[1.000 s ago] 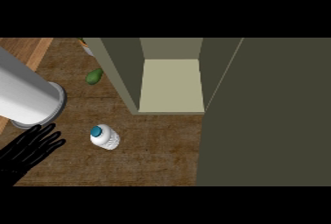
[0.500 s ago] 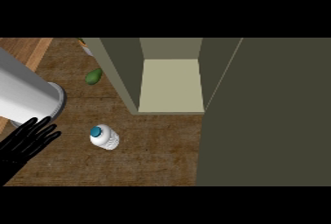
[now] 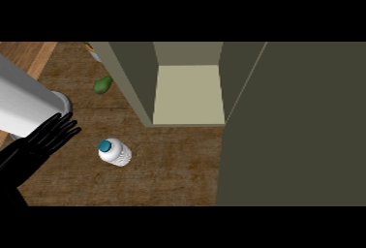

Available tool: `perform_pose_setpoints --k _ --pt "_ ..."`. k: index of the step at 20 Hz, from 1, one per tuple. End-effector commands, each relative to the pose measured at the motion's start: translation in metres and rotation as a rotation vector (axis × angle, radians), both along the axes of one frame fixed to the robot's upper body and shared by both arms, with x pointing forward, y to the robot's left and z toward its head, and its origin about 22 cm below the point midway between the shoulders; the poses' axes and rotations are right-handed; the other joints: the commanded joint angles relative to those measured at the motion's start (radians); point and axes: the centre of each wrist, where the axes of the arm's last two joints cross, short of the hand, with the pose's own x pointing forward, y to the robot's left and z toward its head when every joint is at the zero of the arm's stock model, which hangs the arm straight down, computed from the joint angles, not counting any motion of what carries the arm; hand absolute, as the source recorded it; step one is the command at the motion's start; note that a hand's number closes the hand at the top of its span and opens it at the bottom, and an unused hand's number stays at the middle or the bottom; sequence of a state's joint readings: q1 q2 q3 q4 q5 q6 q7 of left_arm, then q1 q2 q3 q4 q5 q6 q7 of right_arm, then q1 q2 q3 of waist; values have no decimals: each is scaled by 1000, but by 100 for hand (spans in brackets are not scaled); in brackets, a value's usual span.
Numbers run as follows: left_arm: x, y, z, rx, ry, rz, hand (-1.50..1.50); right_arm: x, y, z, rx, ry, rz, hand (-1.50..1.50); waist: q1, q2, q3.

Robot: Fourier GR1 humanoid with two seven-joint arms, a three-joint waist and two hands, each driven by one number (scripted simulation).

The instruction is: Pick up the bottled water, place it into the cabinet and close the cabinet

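Edging left robot hand [image 3: 44, 138] forward from a second ago, fingers spread apart, gripping nothing. Nearing bottled water [image 3: 114, 152], sitting untouched on worktop [image 3: 164, 172], short of open cabinet [image 3: 190, 92]. Awaiting grasp.

black wrist [image 3: 22, 104] cut by L edge | cabinet door [image 3: 300, 126] cut R | top item [image 3: 93, 52] unidentifiable

The bottled water [image 3: 114, 152] is stood on the counter [image 3: 172, 169] in the lower left of the frame, below and left of the cabinet [image 3: 187, 92], whose open compartment is seen at upper centre. The cabinet door [image 3: 300, 126] is spread across the right side. A small item [image 3: 103, 85] is placed at upper left, just beside the cabinet's left wall. The left hand [image 3: 43, 140] is found at the left edge, near the bottled water but apart from it.
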State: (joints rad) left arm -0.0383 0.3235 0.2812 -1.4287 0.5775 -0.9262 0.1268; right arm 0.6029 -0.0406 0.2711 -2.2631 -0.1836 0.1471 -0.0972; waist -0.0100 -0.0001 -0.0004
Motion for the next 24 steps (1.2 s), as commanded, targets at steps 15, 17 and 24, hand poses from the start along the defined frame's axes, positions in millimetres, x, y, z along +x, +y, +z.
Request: perform_pose_setpoints --k 15,17,24 --pt "42 -5 -76 85 106 2 -150 -26 -6 -27 19 -11 3 -150 -11 1 0" --pt "59 -10 -77 87 127 23 -150 -9 9 -5 38 -19 10 -150 -7 3 -1" --pt "46 -9 -110 59 202 27 -150 -20 -7 -16 25 -9 37 -150 -15 4 -1"
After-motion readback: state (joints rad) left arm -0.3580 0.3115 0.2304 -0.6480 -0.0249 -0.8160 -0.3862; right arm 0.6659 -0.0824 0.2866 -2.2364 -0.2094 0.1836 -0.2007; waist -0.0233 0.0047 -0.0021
